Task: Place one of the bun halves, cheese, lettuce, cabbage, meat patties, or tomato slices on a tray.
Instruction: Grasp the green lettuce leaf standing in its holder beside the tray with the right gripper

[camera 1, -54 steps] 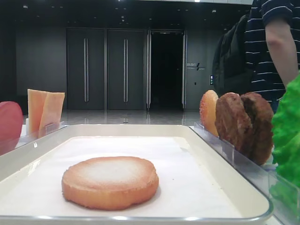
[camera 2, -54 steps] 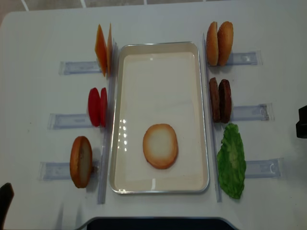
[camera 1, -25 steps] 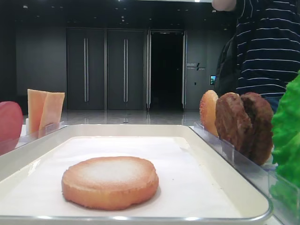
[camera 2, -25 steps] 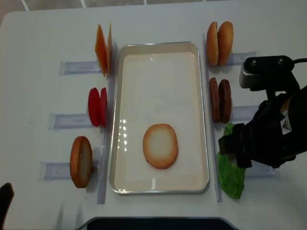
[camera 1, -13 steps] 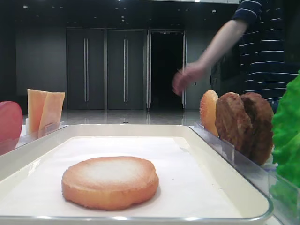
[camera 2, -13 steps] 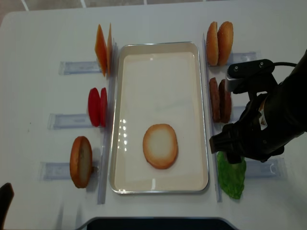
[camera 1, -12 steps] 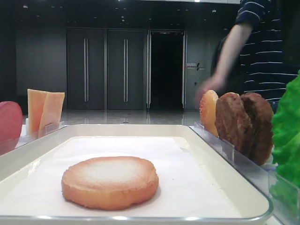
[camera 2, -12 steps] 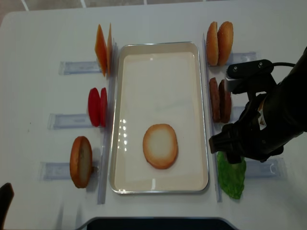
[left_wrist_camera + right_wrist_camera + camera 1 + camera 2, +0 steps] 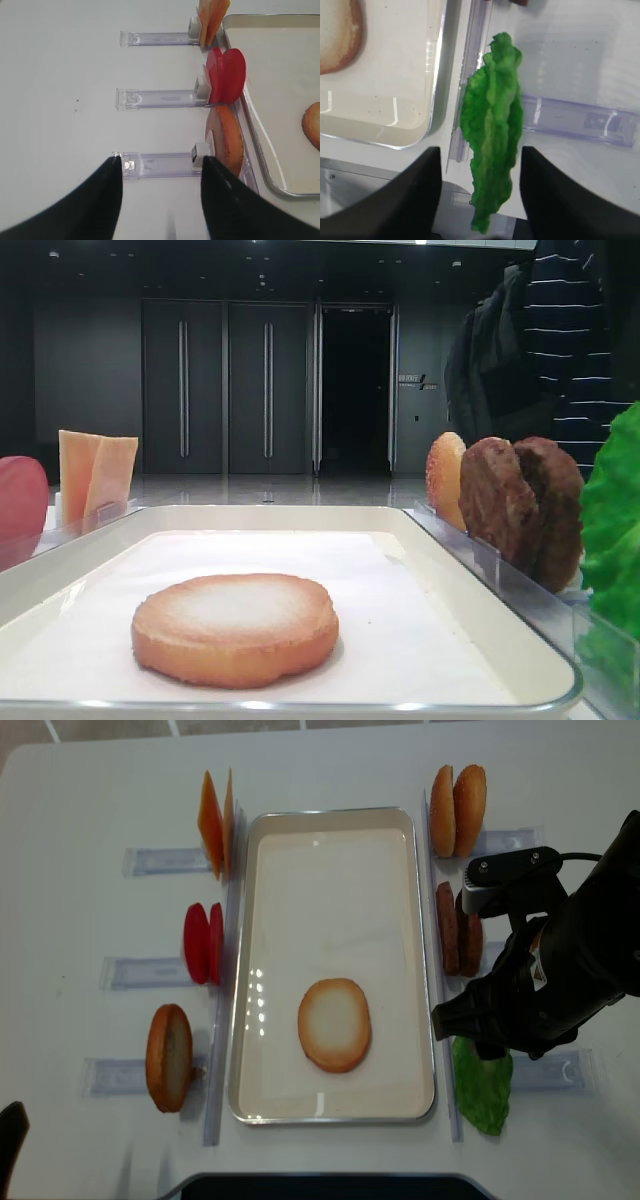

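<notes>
Frilly green lettuce (image 9: 492,135) btwn open right gripper (image 9: 479,200); smooth cream tray (image 9: 425,970).

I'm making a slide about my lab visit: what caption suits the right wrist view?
Right gripper straddling an upright green lettuce leaf beside the tray.

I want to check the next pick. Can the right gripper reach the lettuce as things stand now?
Probably yes. The right gripper is open with its fingers on either side of the upright lettuce, and nothing else stands between them.
</notes>
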You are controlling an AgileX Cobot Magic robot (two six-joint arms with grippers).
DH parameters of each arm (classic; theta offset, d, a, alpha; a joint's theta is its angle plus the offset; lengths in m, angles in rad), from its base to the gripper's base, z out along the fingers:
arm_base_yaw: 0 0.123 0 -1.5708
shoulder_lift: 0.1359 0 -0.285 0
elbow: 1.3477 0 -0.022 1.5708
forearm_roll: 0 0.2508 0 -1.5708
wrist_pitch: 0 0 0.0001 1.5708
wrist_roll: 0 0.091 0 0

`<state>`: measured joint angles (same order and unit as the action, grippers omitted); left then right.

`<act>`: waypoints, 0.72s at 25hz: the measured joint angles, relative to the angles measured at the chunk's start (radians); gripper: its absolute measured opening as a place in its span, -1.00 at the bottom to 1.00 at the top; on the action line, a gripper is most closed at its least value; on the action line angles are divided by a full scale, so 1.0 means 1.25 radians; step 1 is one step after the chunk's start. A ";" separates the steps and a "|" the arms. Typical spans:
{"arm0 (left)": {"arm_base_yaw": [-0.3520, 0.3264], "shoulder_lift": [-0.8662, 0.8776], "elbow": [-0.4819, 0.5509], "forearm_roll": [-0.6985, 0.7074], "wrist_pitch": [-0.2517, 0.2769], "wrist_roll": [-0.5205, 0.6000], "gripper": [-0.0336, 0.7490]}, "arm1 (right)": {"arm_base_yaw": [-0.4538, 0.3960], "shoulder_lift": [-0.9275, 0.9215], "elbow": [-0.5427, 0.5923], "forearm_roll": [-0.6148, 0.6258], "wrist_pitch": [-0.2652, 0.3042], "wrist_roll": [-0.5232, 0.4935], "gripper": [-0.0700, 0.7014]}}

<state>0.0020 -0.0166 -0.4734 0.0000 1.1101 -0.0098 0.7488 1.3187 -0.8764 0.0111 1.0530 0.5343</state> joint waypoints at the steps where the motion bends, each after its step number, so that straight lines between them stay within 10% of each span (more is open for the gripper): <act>1: 0.000 0.000 0.000 0.000 0.000 0.000 0.08 | 0.000 0.000 0.000 0.000 0.000 0.000 0.09; 12: 0.000 0.000 0.000 0.000 0.000 0.000 0.08 | 0.000 0.000 0.000 -0.009 0.001 0.000 -0.74; 18: 0.000 0.000 0.000 0.000 0.000 0.000 0.08 | 0.000 0.000 0.000 -0.009 0.002 0.001 -0.74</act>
<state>0.0020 -0.0166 -0.4734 0.0000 1.1101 -0.0098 0.7488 1.3187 -0.8764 0.0000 1.0558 0.5352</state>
